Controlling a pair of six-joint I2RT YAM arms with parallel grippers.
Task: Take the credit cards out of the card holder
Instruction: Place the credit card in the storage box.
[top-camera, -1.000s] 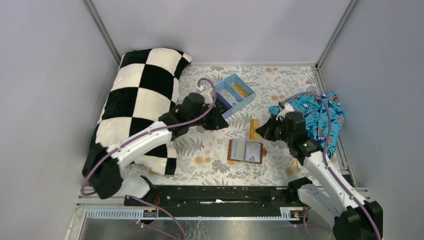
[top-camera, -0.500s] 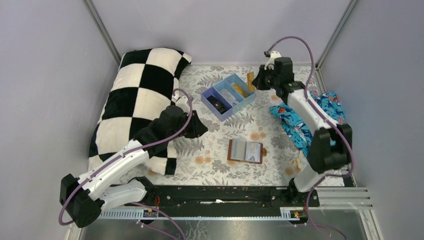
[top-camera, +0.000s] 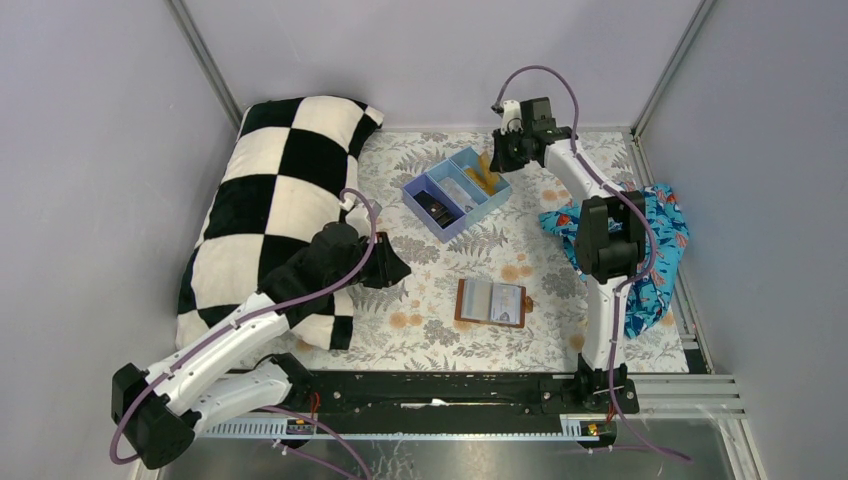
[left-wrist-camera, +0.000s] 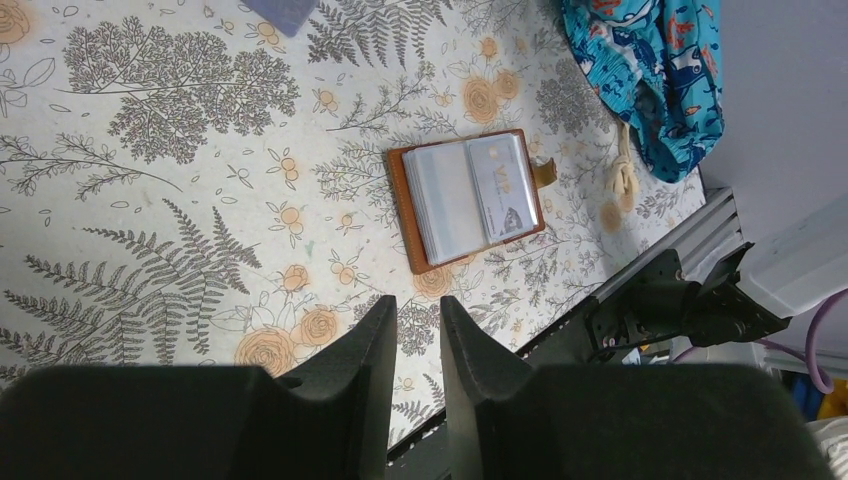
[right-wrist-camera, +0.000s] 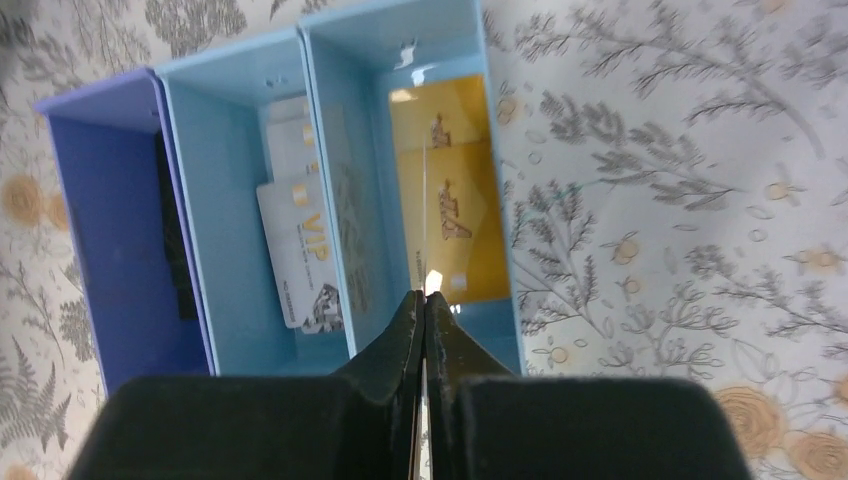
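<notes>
Down toward the near middle of the floral worktop (top-camera: 430, 325), the brown card holder (top-camera: 491, 302) (left-wrist-camera: 467, 197) lies opened flat. Pale cards still sit in its clear sleeves, one of them printed "VIP". To its left and slightly farther, the left gripper (top-camera: 385, 268) (left-wrist-camera: 418, 335) hovers beside the checkered pillow (top-camera: 280, 190), jaws released with a narrow gap and nothing between them. On the right lies a crumpled blue patterned cloth (top-camera: 650, 230) (left-wrist-camera: 650, 70). Farther back sits the blue three-compartment tray (top-camera: 472, 216) (right-wrist-camera: 310, 130). Its left bay holds something black (right-wrist-camera: 175, 240), its middle bay holds whitish cards (right-wrist-camera: 300, 240), and its right bay holds gold cards (right-wrist-camera: 445, 200). Over that right bay hangs the right gripper (top-camera: 497, 155) (right-wrist-camera: 424, 298), jaws clenched on a gold card (top-camera: 487, 164) held edge-down. Whether this card touches those below cannot be told.
</notes>
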